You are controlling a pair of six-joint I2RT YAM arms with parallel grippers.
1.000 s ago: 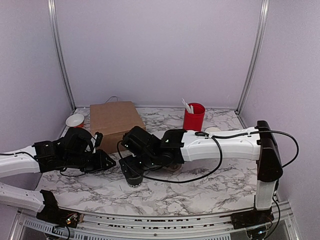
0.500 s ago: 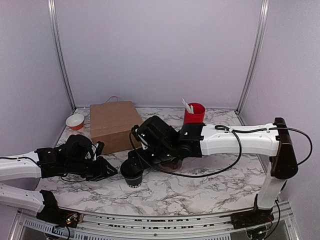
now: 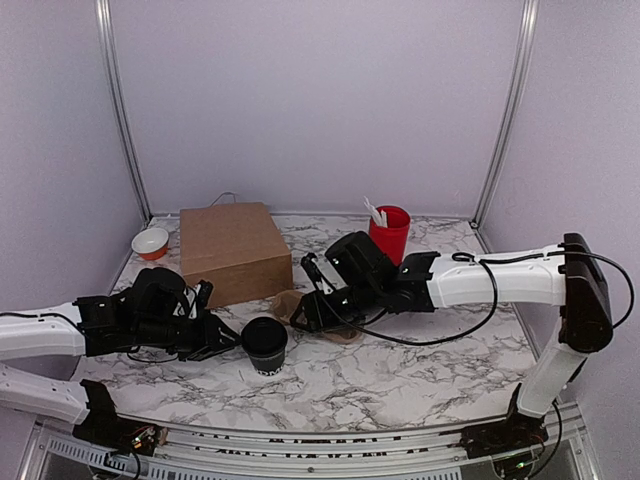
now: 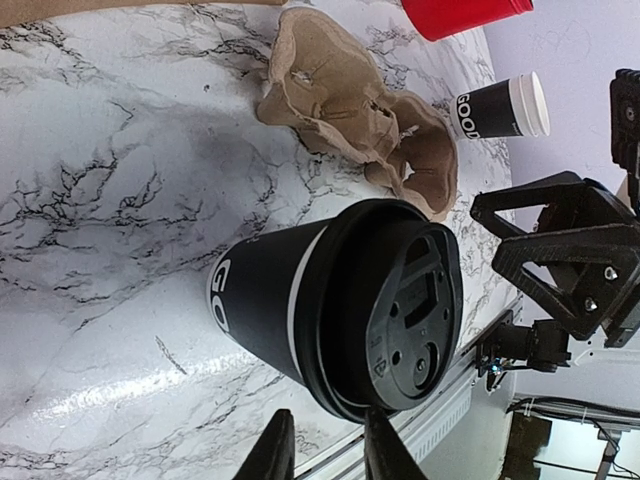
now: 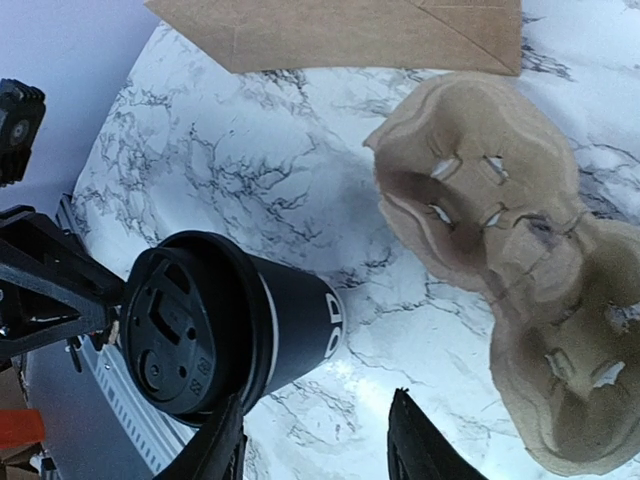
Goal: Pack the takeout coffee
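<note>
The takeout coffee (image 3: 265, 344), a small black cup with its black lid on, stands upright on the marble table near the front. It fills the left wrist view (image 4: 330, 305) and shows in the right wrist view (image 5: 235, 320). My left gripper (image 3: 216, 338) is just left of the cup, fingers slightly apart and empty (image 4: 325, 458), not touching it. My right gripper (image 3: 303, 316) is to the cup's right, above the cardboard carrier, half open and empty (image 5: 320, 445).
A crumpled cardboard cup carrier (image 3: 286, 301) lies right of the cup. A brown paper bag (image 3: 232, 252) stands behind. A red cup with white utensils (image 3: 388, 234) is at the back, a small bowl (image 3: 150, 241) far left, a lidless black cup (image 4: 500, 105) beyond the carrier.
My right gripper has lifted off the top of the coffee cup and drawn back to the right, over the carrier. The lidded cup stands alone. My left gripper has barely moved.
</note>
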